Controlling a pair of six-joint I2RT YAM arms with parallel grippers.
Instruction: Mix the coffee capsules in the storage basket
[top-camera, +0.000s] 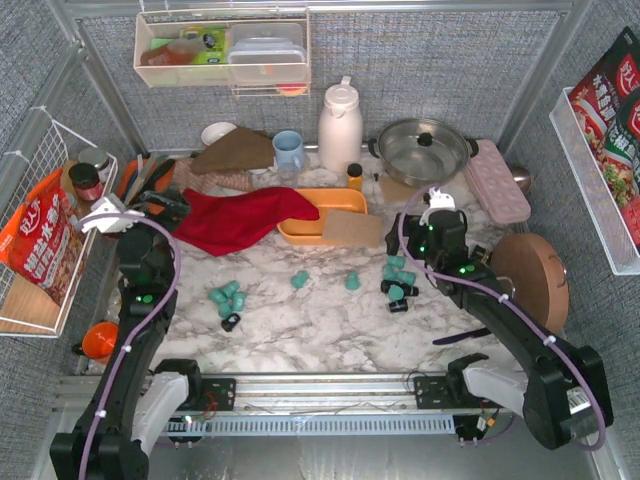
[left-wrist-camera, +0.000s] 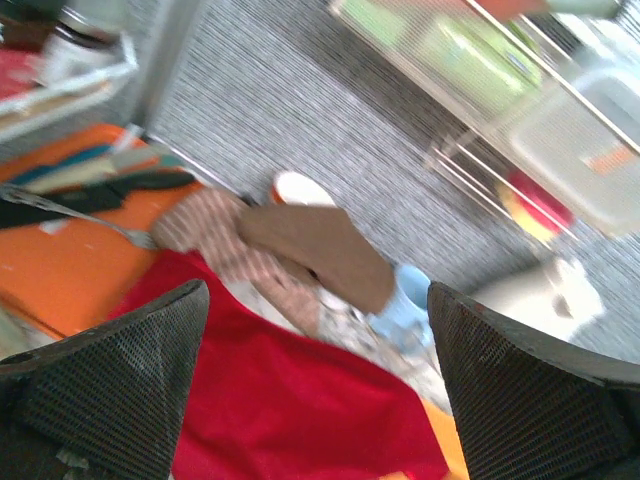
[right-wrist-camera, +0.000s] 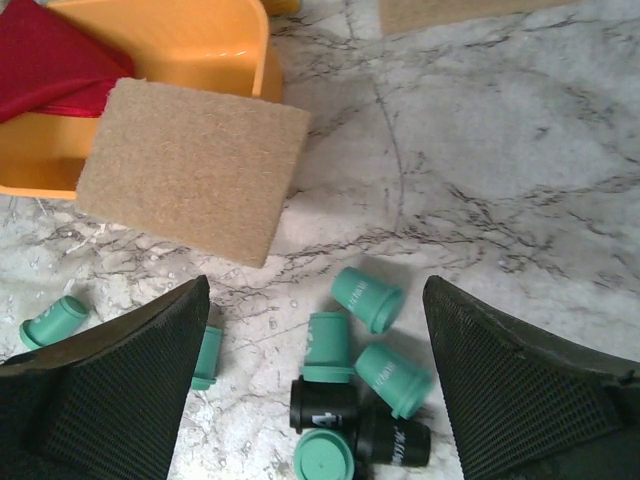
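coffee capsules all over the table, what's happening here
Nothing is held yet. The coffee capsules lie loose on the marble table, none visibly in the storage basket, which a red cloth and a brown pad partly cover. The right pincer hangs open over the right-hand cluster; the left pincer is open above the cloth.

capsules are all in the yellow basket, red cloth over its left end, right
No: the coffee capsules lie loose on the table, outside the storage basket, per the top external view. The red cloth does cover its left end.
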